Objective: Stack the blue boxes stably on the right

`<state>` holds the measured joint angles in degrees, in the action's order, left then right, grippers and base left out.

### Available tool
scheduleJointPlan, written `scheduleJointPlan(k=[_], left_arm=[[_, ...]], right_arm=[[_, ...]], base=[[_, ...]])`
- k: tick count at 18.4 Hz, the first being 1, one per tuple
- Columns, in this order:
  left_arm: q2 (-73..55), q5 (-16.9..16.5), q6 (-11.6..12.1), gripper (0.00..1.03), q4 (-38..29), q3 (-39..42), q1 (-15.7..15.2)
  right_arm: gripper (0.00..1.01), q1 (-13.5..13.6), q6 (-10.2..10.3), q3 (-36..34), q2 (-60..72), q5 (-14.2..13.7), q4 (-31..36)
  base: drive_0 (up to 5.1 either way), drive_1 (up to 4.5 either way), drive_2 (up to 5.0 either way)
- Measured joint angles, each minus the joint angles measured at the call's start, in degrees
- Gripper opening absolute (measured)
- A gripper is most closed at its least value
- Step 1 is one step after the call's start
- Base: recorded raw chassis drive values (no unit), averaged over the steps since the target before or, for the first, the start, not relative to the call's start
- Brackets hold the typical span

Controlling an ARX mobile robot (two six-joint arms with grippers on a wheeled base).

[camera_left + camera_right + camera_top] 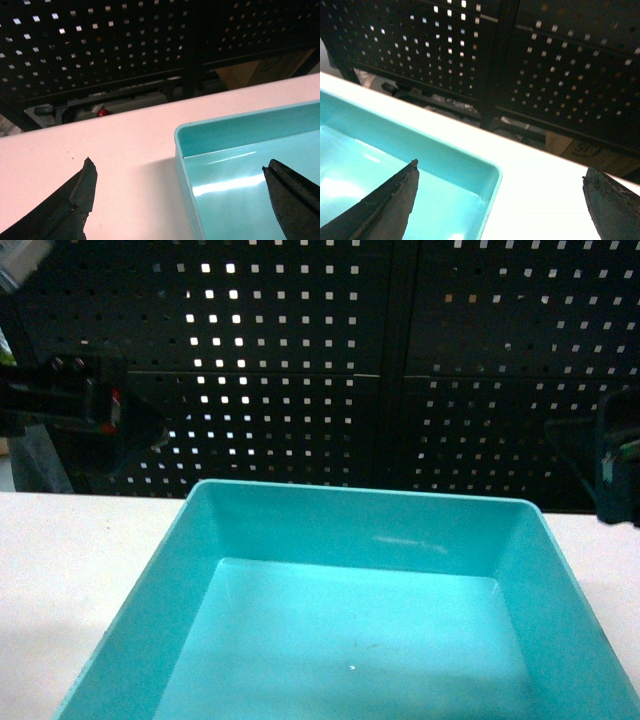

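One blue box, a light turquoise tub, stands empty on the white table and fills the lower head view. My left gripper is open over the tub's left wall, one finger above the table and the other above the tub floor. My right gripper is open too, spanning the tub's right wall near its far corner. Neither gripper holds anything. In the head view the left gripper shows dark at the upper left and the right gripper at the right edge.
A black perforated panel rises just behind the table's far edge. Below it, past the edge, lie a cardboard box and a small red knob. Bare table shows on both sides of the tub.
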<state>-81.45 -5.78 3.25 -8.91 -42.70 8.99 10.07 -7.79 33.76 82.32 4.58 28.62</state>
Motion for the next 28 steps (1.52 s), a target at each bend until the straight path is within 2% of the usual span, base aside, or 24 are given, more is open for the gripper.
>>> scheduleJointPlan(k=[1, 3, 6, 8, 14, 16, 18, 21, 23, 24, 25, 27, 28], left_arm=[[-1.88, 1.57, -0.20, 0.98, 0.94, 0.15, 1.42], [-5.57, 2.71, -1.86, 0.98, -0.33, 0.74, 3.85], [-11.17, 5.77, -3.56, 0.98, -2.60, 2.21, 5.75], [-14.75, 7.13, -4.98, 0.98, -4.63, 3.21, 5.92], [-18.62, 7.21, -9.66, 0.98, -5.95, 4.74, 7.54], [-19.19, 7.30, -10.80, 0.98, -5.95, 4.76, 8.17], [-19.30, 7.76, -11.87, 0.98, -5.84, 4.76, 8.17], [-19.32, 8.48, -12.35, 0.77, -5.70, 4.74, 8.37], [-19.28, 9.07, -12.44, 0.57, -5.42, 4.72, 8.52], [-19.17, 9.27, -12.44, 0.50, -5.18, 4.74, 8.61], [-18.99, 9.31, -12.44, 0.37, -4.42, 4.74, 8.79], [-18.99, 9.88, -12.46, 0.22, -4.35, 4.76, 8.96], [-18.99, 10.21, -12.72, 0.13, -4.13, 4.79, 9.03]], right_arm=[[0.98, 0.00, 0.20, 0.00, 2.80, -0.15, 0.02], [0.98, 0.07, 0.20, -1.79, 6.93, -0.87, 3.26], [0.98, 0.07, 0.13, -4.28, 12.70, -1.36, 5.55], [0.98, 0.07, 0.13, -5.14, 16.35, -1.68, 7.23], [0.98, 0.92, 0.11, -6.54, 20.68, -3.13, 10.34], [0.93, 1.29, 0.20, -6.62, 20.72, -3.65, 10.58], [0.76, 1.92, 0.24, -6.67, 20.87, -4.00, 10.71], [0.52, 2.40, 0.57, -6.82, 21.42, -4.13, 11.37], [0.32, 3.06, 1.11, -7.08, 21.59, -3.89, 11.98], [0.25, 3.06, 2.32, -7.19, 21.62, -3.98, 12.24], [0.16, 2.93, 5.20, -7.28, 21.73, -4.81, 13.00], [0.09, 2.93, 8.24, -7.28, 21.73, -5.01, 13.42], [0.07, 2.93, 8.85, -7.32, 21.73, -4.90, 13.44]], base=[[0.0, 0.00, 0.0], [0.0, 0.00, 0.0], [0.0, 0.00, 0.0], [0.0, 0.00, 0.0], [0.0, 0.00, 0.0], [0.0, 0.00, 0.0], [0.0, 0.00, 0.0], [0.0, 0.00, 0.0], [0.0, 0.00, 0.0], [0.0, 0.00, 0.0], [0.0, 0.00, 0.0], [0.0, 0.00, 0.0], [0.0, 0.00, 0.0]])
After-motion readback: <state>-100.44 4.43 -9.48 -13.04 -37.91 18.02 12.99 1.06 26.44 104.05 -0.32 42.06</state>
